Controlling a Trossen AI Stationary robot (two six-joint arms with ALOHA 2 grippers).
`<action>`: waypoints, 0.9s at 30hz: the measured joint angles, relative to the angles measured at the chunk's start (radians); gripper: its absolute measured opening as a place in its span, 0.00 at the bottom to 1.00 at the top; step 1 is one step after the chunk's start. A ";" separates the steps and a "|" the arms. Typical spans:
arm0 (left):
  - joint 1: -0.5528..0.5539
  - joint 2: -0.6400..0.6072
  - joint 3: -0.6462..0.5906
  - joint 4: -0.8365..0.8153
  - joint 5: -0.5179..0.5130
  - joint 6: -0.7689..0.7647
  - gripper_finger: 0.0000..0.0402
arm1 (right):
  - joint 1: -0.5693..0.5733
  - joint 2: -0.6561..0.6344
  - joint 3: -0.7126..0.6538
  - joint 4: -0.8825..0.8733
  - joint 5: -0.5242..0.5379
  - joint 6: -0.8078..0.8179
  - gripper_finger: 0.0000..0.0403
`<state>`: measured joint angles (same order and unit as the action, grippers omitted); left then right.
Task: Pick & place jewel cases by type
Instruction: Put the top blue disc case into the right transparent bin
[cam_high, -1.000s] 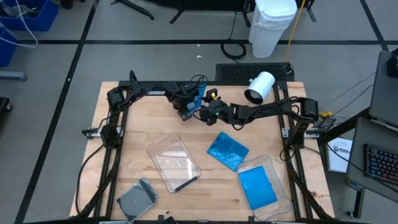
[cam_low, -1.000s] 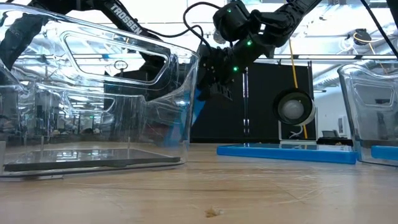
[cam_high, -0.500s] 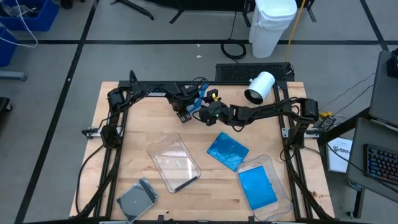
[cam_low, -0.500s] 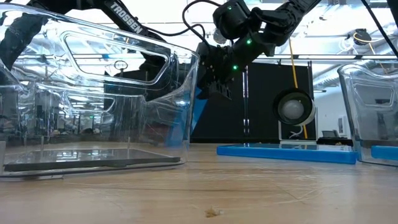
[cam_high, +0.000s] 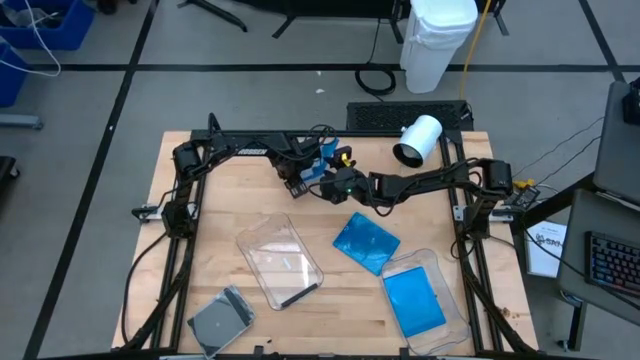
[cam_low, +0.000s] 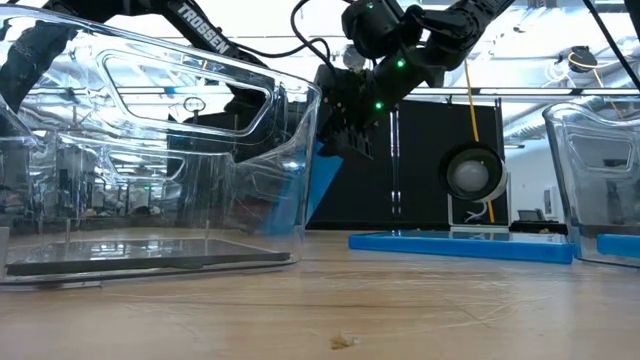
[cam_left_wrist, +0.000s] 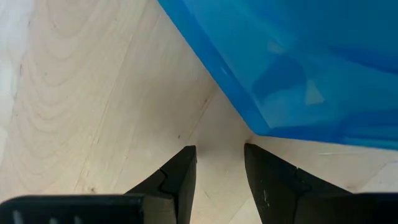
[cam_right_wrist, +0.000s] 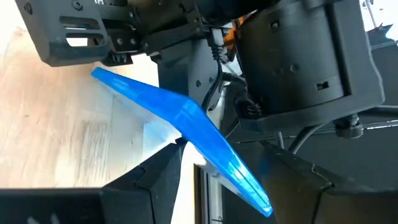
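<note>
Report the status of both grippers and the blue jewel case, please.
Right gripper shut on blue jewel case, lifted, tilted. Left gripper open, tips just short of it. Nothing in the way.

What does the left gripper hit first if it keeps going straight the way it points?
Likely the bare wooden table just below the left gripper: the blue jewel case's edge is off to the side of the open jaws, apart from the fingers. Depth is unclear.

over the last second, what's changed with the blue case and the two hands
The blue jewel case held up between the two hands has tilted further, its lower edge swinging out. The right hand has crept slightly toward the left hand. Both tubs, the flat blue case and the grey case have not moved.
</note>
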<state>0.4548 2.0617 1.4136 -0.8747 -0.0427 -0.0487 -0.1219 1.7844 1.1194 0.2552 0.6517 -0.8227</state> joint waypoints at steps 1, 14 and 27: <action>-0.001 0.000 0.000 0.000 -0.001 -0.003 0.36 | 0.000 0.000 0.000 -0.005 -0.002 0.008 0.49; -0.013 0.000 0.000 0.002 0.001 0.000 0.36 | -0.036 -0.002 0.001 -0.125 -0.188 0.175 0.45; -0.012 0.000 -0.001 0.004 0.028 0.003 0.36 | -0.128 0.038 -0.001 -0.161 -0.344 0.265 0.32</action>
<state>0.4427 2.0617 1.4128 -0.8709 -0.0151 -0.0457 -0.2495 1.8228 1.1189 0.0942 0.3080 -0.5575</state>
